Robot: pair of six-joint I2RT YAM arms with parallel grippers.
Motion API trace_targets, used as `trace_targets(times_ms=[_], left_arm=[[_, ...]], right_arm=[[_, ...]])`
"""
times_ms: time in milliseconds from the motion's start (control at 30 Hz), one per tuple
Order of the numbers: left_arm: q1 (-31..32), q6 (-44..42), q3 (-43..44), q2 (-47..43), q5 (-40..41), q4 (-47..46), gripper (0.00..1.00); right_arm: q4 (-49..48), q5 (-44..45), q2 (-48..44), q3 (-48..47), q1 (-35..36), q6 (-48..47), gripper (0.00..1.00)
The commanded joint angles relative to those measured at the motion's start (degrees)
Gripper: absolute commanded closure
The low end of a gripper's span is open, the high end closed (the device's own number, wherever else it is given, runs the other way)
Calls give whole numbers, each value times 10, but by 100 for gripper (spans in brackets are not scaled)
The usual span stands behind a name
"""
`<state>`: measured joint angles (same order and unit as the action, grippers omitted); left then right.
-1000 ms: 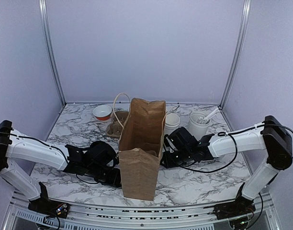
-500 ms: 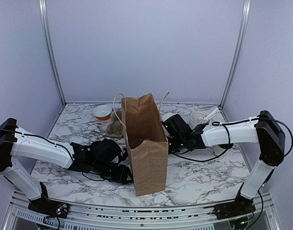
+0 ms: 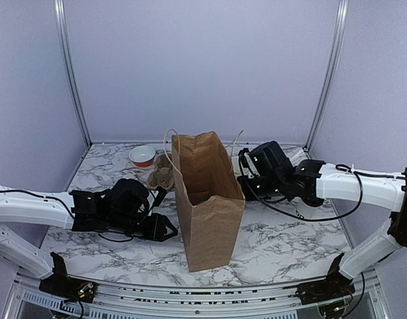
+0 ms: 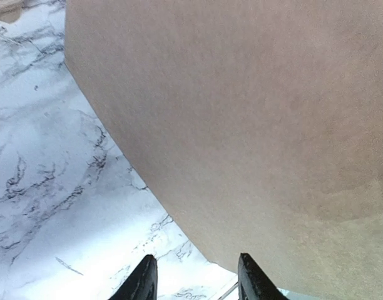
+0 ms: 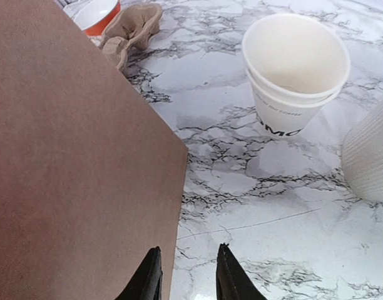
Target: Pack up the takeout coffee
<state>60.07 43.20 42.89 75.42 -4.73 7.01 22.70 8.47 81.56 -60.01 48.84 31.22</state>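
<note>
Marble-patterned tabletop point(image 3: 276, 246), lilac walls. From above, a brown paper bag point(image 3: 207, 199) stands upright at centre with its mouth open. The left gripper point(image 3: 167, 232) sits low at the bag's 8 o'clock and the right gripper point(image 3: 246, 191) at its 2 o'clock. I judge they have let go of it and are moving up and away. A red-and-white bowl point(image 3: 142, 156) lies at 11 o'clock.

On the left wrist, the bag's wall fills the frame. The fingers are moderately apart with nothing between them.

On the right wrist, the fingers are narrowly apart and empty beside the bag's edge. At 1 o'clock stand nested white cups point(image 5: 295, 81), showing two rims and black lettering low on the outer one. From above, a black lid shows in part under the right arm. I cannot tell whether the takeout coffee is one of these cups or hidden.
</note>
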Motion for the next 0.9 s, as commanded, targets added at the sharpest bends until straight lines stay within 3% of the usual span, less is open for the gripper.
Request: trace_targets(times_ms=[0, 233, 600, 767, 867], left_arm=[[-19, -14, -6, -58, 54, 64, 56], [-59, -25, 2, -136, 109, 104, 54], [-121, -33, 53, -147, 90, 156, 52], [-154, -26, 43, -160, 67, 156, 50], [-170, -38, 38, -172, 55, 150, 48]], right_arm=[[61, 41, -45, -2, -3, 10, 70], [137, 86, -119, 12, -3, 36, 63], [368, 39, -193, -35, -174, 51, 58], [442, 65, -196, -59, -227, 45, 38], [440, 98, -202, -59, -255, 29, 23]])
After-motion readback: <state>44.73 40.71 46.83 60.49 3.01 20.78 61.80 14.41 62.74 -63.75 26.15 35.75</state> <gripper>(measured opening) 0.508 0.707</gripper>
